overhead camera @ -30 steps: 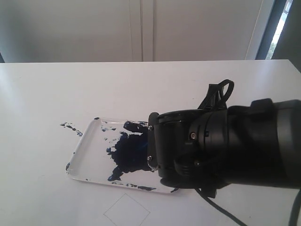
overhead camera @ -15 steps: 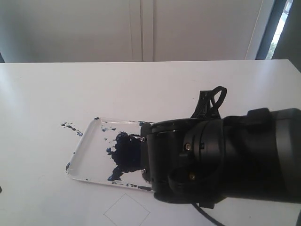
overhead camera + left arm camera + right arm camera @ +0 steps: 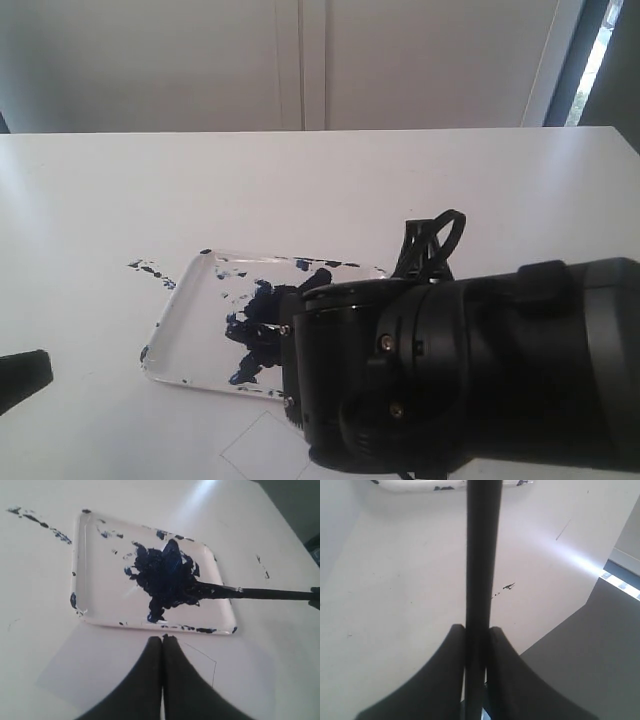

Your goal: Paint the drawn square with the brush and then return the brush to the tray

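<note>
My right gripper [image 3: 476, 629] clamps the long thin black brush [image 3: 481, 555], tip in the shallow white tray [image 3: 80, 580] just ahead of my left gripper [image 3: 161, 641], jaws together

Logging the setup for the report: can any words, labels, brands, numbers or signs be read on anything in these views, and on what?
None: no readable text in any view.
tray: only dark blue paint blotches, no lettering.
brush: plain black handle and silver band, no marking visible.
right arm: black housing, no label visible.
table: paint specks only.
</note>
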Available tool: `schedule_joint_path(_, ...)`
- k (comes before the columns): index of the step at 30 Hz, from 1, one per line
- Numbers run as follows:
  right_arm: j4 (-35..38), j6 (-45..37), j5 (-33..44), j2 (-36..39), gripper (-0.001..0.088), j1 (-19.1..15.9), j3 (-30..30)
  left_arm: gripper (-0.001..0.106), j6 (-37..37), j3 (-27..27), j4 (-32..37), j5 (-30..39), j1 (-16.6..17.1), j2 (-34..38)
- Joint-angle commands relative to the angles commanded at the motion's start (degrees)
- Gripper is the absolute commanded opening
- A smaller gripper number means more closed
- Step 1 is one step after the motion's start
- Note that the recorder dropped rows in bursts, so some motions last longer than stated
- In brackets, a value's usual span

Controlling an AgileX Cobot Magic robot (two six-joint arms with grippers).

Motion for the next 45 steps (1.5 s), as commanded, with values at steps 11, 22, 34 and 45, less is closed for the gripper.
schedule_joint_path(11,3.68,-2.19,0.0,0.0,0.0,0.0,0.0,0.0,8.05,-6.46,0.0,2.26,0.0,21.4)
schedule_joint_path(22,4.24,-3.11,0.0,0.0,0.0,0.0,0.0,0.0,8.49,-6.46,-0.13,2.4,0.0,25.67)
schedule_joint_path(34,4.24,-3.11,0.0,0.0,0.0,0.0,0.0,0.038,8.26,-6.46,-1.65,0.14,0.0,25.67)
schedule_joint_path(45,5.19,-3.61,0.0,0.0,0.0,4.43,0.0,0.07,12.64,-6.55,-1.65,-1.42,-0.11,32.91)
